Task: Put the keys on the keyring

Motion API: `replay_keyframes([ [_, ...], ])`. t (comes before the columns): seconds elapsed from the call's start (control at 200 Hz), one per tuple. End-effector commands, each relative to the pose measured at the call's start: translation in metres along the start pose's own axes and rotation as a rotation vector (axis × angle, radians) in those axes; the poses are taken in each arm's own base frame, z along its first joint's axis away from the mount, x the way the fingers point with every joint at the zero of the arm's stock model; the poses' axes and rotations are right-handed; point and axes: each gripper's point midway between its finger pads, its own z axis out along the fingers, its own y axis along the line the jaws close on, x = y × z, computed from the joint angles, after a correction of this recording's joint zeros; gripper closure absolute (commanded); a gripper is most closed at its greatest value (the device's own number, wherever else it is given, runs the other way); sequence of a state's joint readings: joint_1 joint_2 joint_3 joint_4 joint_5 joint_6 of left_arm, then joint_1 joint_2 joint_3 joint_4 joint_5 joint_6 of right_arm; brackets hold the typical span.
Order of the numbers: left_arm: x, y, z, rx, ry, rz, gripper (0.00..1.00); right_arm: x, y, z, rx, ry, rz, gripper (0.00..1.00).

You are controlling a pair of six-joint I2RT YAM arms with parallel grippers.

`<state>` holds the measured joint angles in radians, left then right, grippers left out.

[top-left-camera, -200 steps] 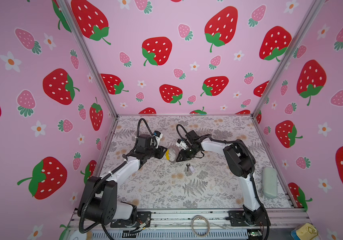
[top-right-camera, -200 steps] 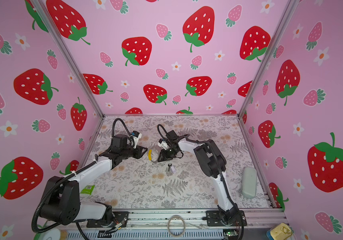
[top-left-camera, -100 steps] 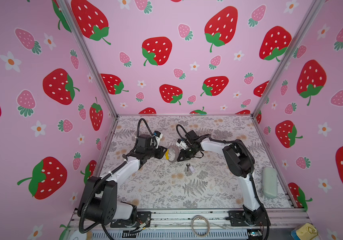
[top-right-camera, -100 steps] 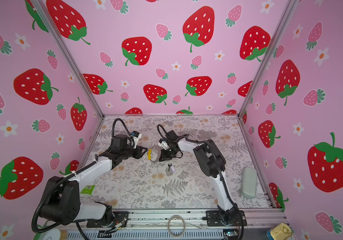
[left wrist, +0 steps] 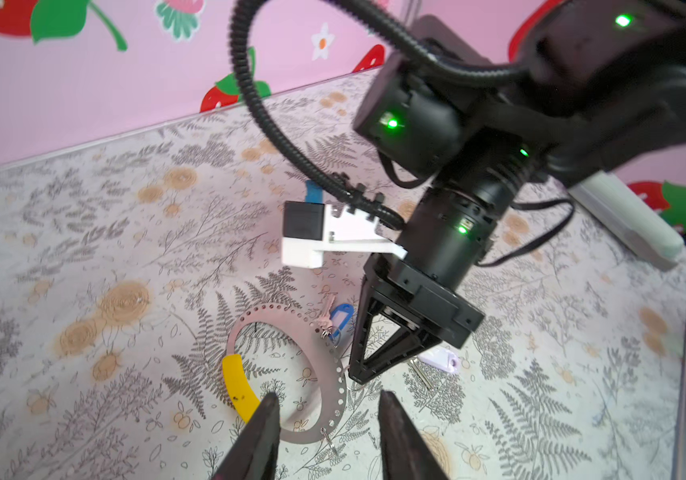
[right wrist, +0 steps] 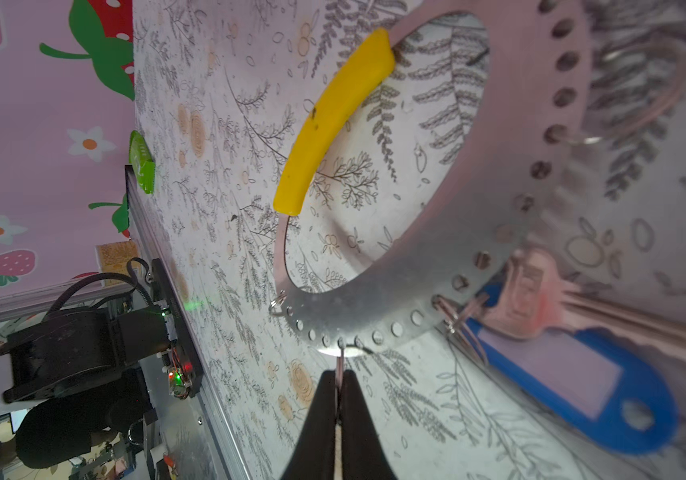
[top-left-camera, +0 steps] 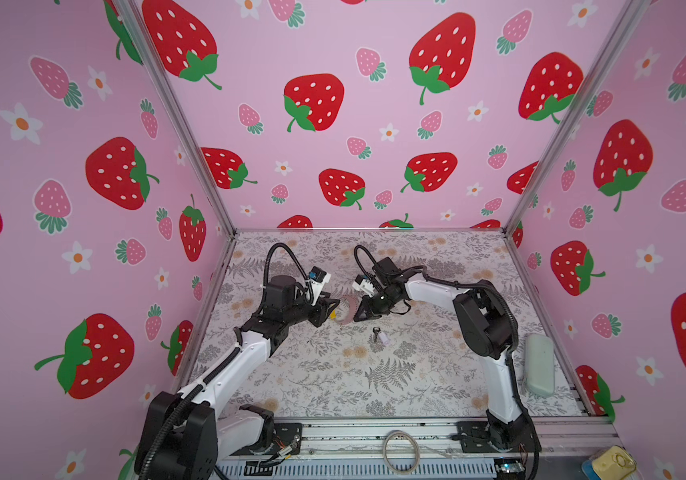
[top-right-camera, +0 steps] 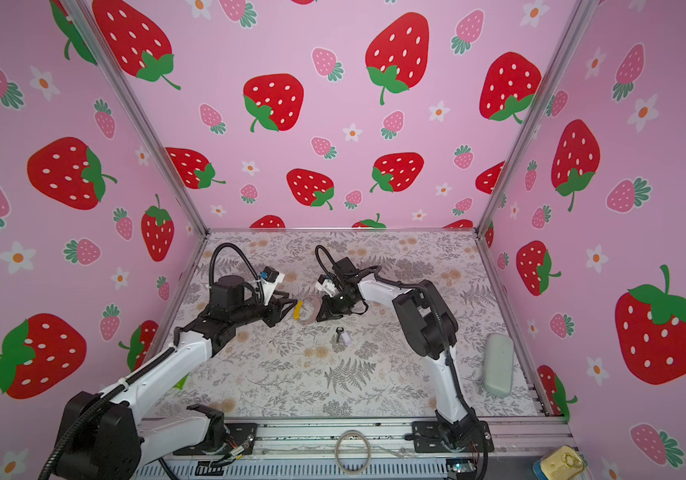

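Pink strawberry walls close in your floral counter (top-left-camera: 374, 382). Your right fingers (right wrist: 320, 424) are pinched tight on a wire loop (right wrist: 339, 363) hanging from the rim of the keyring (right wrist: 374, 307). Your left fingers (left wrist: 262, 436) stand half spread, held back from the ring, with none of its band between them. The blue-tag key (right wrist: 541, 299) hangs from another loop on the ring. The lilac-tag key (top-left-camera: 378, 335) lies loose on the counter at the ring's 4 o'clock in both top views, apart from it. A pale hoop (top-left-camera: 401, 451) rests on the front rail at 6 o'clock.
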<state>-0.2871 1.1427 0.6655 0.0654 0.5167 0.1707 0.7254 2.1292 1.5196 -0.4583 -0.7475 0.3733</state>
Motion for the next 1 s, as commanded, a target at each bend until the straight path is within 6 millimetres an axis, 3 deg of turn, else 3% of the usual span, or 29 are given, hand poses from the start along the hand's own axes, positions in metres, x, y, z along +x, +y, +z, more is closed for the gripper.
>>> replay_keyframes([
  [0.0, -0.004, -0.026, -0.006, 0.077, -0.053, 0.209, 0.59, -0.003, 0.018, -0.025, -0.025, -0.001, 0.000, 0.92],
  [0.165, -0.001, -0.050, -0.011, 0.083, -0.098, 0.435, 0.60, -0.018, 0.034, -0.046, -0.077, -0.054, 0.011, 0.92],
  [0.36, 0.008, -0.073, -0.012, 0.051, -0.123, 0.716, 0.61, -0.022, 0.052, -0.060, -0.134, -0.072, 0.034, 0.93],
  [0.61, 0.003, -0.072, 0.002, -0.028, -0.163, 0.914, 0.66, -0.025, 0.065, -0.076, -0.184, -0.080, 0.126, 0.93],
  [0.75, -0.005, -0.073, 0.007, -0.040, -0.194, 0.936, 0.68, -0.029, 0.078, -0.089, -0.208, -0.107, 0.157, 0.93],
  [0.995, -0.002, -0.067, 0.013, -0.068, -0.175, 1.000, 0.67, -0.024, 0.094, -0.100, -0.291, -0.122, 0.241, 0.93],
])
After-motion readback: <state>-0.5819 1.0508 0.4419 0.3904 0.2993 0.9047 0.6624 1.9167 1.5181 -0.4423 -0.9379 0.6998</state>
